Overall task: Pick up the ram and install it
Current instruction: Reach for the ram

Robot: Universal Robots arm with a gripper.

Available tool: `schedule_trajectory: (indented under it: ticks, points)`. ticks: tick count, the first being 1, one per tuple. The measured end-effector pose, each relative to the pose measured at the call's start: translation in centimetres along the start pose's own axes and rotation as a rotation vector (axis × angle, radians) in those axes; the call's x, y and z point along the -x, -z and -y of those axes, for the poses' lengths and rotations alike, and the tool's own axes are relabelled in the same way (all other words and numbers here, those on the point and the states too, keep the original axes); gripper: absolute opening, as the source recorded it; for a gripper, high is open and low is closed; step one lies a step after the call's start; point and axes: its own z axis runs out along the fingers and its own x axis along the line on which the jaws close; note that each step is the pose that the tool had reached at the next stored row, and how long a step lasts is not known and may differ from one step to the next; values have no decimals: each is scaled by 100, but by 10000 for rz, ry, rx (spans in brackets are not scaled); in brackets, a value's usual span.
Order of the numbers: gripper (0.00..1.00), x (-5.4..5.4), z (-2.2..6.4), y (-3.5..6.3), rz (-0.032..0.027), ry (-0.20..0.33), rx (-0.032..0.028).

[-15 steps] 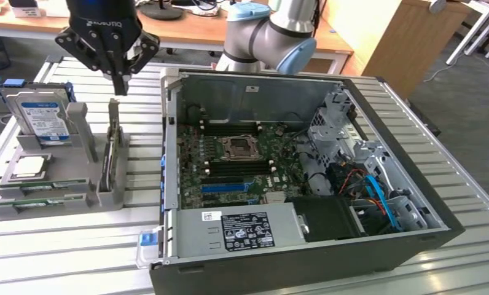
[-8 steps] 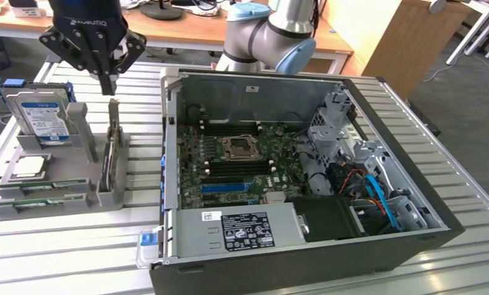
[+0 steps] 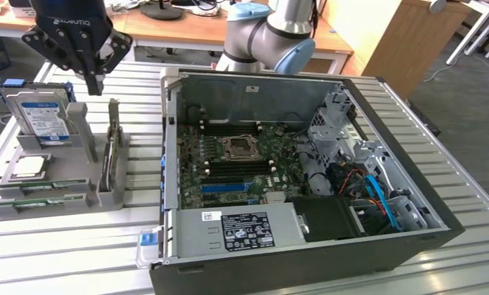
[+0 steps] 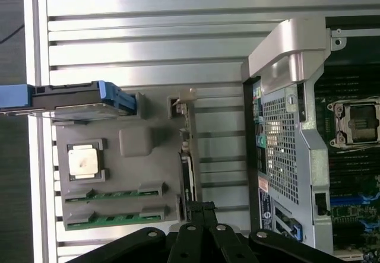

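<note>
Two green ram sticks point(image 3: 52, 184) point(image 4: 116, 193) lie side by side in slots at the near end of a grey parts holder point(image 3: 105, 193) on the exterior view's left; the second stick point(image 3: 46, 200) point(image 4: 113, 218) lies just beside the first. My gripper point(image 3: 94, 86) point(image 4: 202, 208) hangs above the holder's far end, well above the sticks and apart from them. Its black fingers are shut together with nothing between them. The open computer case point(image 3: 408, 203) lies to the exterior view's right, its motherboard point(image 3: 228, 178) and long dark memory slots point(image 3: 236, 163) exposed.
A blue-labelled hard drive point(image 3: 43, 117) stands upright in the holder, with a square silver processor point(image 3: 30, 166) in front of it. A thin dark card point(image 3: 112, 153) stands on edge in a slot. The arm's base point(image 3: 269, 37) rises behind the case. The table point(image 3: 64, 252) is slatted metal.
</note>
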Motion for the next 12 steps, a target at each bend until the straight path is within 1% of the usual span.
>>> schedule_trajectory:
  ticks: [6, 12]
  points:
    - [11, -146, 8, -6, -37, 0, -3]
    - [11, -314, 17, -11, -58, -3, -4]
